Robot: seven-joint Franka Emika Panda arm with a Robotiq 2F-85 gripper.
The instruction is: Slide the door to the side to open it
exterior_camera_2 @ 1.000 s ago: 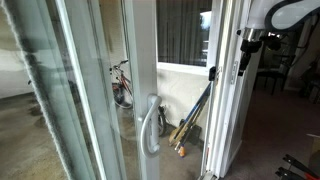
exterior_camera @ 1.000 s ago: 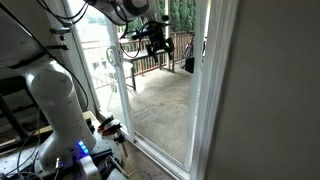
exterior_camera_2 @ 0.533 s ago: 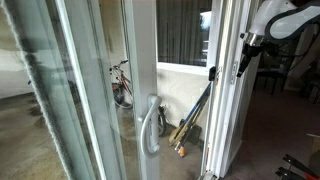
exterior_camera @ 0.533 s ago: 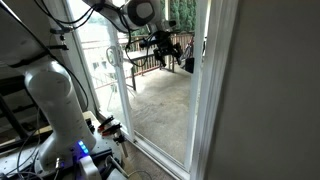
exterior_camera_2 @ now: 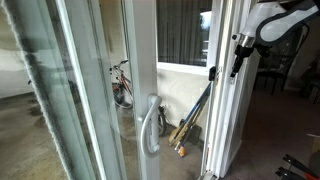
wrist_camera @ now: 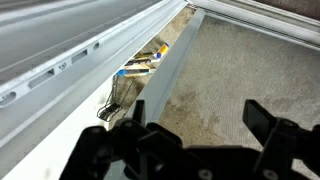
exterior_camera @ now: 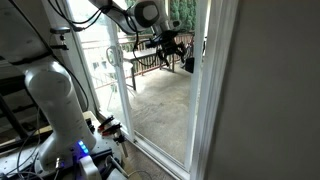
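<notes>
End effector [exterior_camera: 166, 44] is up high at the door [exterior_camera: 170, 100], on the room side, level with the upper part of the glass and near its slim white edge frame. Can't tell from either exterior view whether I'm touching the frame. Seen from outside, the end effector [exterior_camera_2: 238, 55] sits just beside a white upright.

Fingers are spread with nothing between them. In the wrist view the end effector [wrist_camera: 190, 140] shows dark fingers [wrist_camera: 272, 128] well apart, with stained grey floor [wrist_camera: 230, 70] in the gap.

The wrist cam looks down along the foot of the door. A white slotted rail [wrist_camera: 60, 55] runs diagonally, with a narrow gap beside it and yellow-and-blue items [wrist_camera: 140, 62] lying in that gap. They're too small to identify.

A curved white handle [exterior_camera_2: 150, 125] sits on another white upright, well apart from the end effector. A bicycle [exterior_camera_2: 120, 84] shows behind glass beyond that handle. Long-handled tools [exterior_camera_2: 190, 122] lean between the handle upright and the upright next to me.

My arm base [exterior_camera: 60, 110] stands on the room side of the door.
</notes>
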